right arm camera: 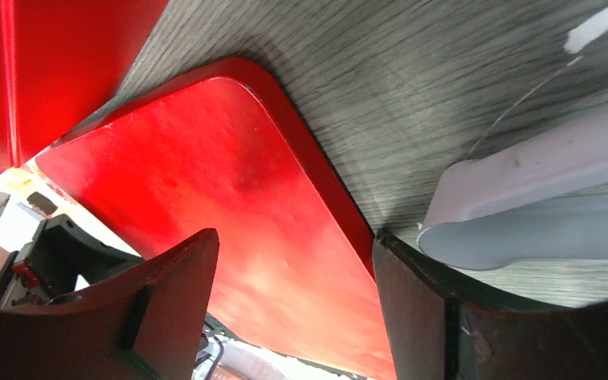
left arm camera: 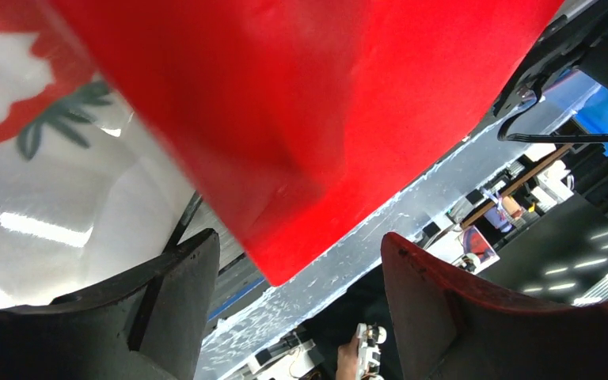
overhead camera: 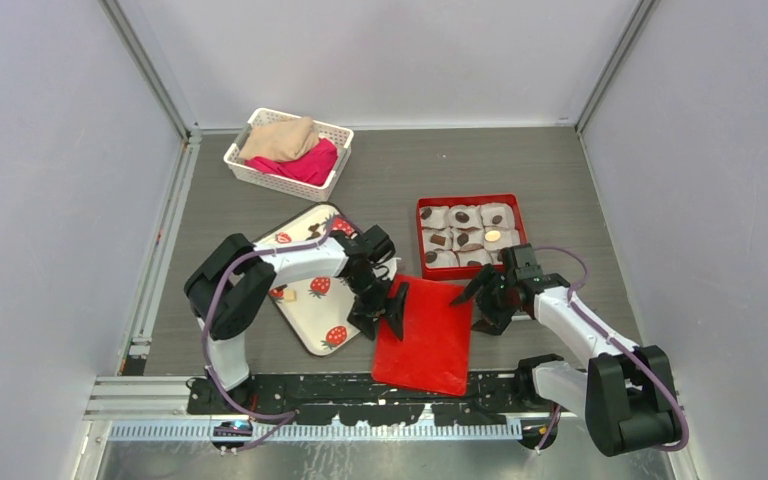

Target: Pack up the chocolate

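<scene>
The chocolate (overhead camera: 462, 217) shows as small dark lumps in white paper cups inside the open red box (overhead camera: 522, 222). A flat red lid (overhead camera: 425, 335) lies in front of the box, between my two grippers. My left gripper (overhead camera: 382, 312) is open at the lid's left edge. In the left wrist view the lid (left arm camera: 301, 103) fills the top, and one lid corner sits between the spread fingers (left arm camera: 174, 309). My right gripper (overhead camera: 484, 299) is open at the lid's upper right corner. In the right wrist view the lid (right arm camera: 229, 214) lies between the spread fingers (right arm camera: 435, 309).
A white tray with strawberry prints (overhead camera: 300, 265) lies left of the lid, partly under my left arm; it also shows in the left wrist view (left arm camera: 47, 182). A white basket (overhead camera: 335, 135) holding beige and pink cloths stands at the back left. The black rail (overhead camera: 360, 392) runs along the near edge.
</scene>
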Available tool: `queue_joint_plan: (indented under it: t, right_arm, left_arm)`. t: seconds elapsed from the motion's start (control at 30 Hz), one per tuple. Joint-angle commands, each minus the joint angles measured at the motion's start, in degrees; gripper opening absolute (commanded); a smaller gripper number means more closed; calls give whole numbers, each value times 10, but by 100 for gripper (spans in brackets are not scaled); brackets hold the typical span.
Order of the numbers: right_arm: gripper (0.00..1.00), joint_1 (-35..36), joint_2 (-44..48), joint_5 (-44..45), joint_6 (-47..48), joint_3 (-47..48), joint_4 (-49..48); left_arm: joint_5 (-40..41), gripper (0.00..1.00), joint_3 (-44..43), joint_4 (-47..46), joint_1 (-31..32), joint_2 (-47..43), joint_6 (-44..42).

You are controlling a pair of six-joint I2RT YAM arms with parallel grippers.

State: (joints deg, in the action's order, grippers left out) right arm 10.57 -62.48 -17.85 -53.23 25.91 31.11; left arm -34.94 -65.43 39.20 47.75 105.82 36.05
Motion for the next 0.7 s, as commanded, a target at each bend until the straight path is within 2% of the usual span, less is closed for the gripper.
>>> queue_joint_plan:
  t: [0.0,0.2,0.37,0.53,0.67]
  right_arm:
    - [77,5,2,8,-10,-22,-28]
    - [77,4,-3,2,-13,-27,-33]
    - [77,5,-14,-3,-13,-22,-36]
    - [77,5,-17,-11,-16,-21,-43]
    - [77,5,-20,-22,-17,-19,-48]
  left_arm:
    - [-22,76,1,-53,-1,18,7]
    - [-39,73,-15,-80,-1,20,15]
    - [-38,63,-49,-67,-2,-3,17]
    - [-41,47,-66,-69,-4,-28,32]
    - [-45,23,-75,-60,-13,-47,37]
